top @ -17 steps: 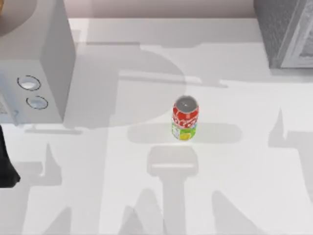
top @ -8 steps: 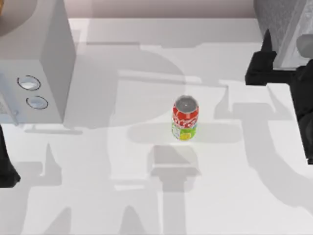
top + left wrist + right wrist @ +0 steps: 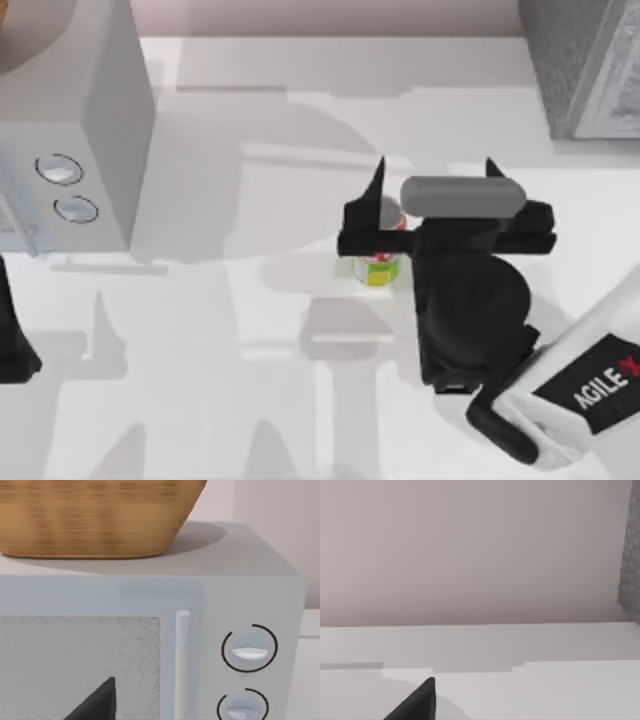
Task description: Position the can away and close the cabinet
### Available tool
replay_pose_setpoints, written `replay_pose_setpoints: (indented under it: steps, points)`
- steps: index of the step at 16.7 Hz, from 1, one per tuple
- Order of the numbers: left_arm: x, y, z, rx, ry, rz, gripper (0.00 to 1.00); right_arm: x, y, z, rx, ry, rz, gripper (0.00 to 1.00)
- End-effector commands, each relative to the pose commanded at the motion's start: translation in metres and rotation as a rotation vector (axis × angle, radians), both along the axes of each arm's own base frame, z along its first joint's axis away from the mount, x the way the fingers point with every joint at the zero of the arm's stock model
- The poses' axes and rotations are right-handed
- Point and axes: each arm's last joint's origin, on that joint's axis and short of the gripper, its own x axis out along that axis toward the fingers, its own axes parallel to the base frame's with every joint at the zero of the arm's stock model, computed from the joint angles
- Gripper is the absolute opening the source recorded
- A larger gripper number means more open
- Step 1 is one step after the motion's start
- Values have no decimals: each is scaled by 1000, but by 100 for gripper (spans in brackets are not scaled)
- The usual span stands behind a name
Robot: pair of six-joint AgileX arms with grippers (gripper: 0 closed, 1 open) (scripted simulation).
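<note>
On the table (image 3: 250, 400), can (image 3: 380, 270) under right end effector (image 3: 436, 172), dialled box (image 3: 70, 130) left

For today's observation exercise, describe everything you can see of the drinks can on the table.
The can stands upright near the middle of the white table. Its green-yellow lower band and a strip of red label show in the top view, with part of the silver-grey top. The right gripper hangs over it, fingers spread wide, its black body covering much of the can. Whether they touch cannot be told.
</note>
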Motion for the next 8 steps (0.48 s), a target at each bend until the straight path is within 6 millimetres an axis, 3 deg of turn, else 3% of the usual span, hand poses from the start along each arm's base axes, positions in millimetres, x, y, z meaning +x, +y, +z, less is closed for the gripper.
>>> replay_pose_setpoints:
  steps: [4,8]
  points:
    - [0,0,0,0,0,0,100,-17,29,-53,-10,14,-1,100]
    - [0,0,0,0,0,0,100,-32,40,-88,-21,24,-3,100]
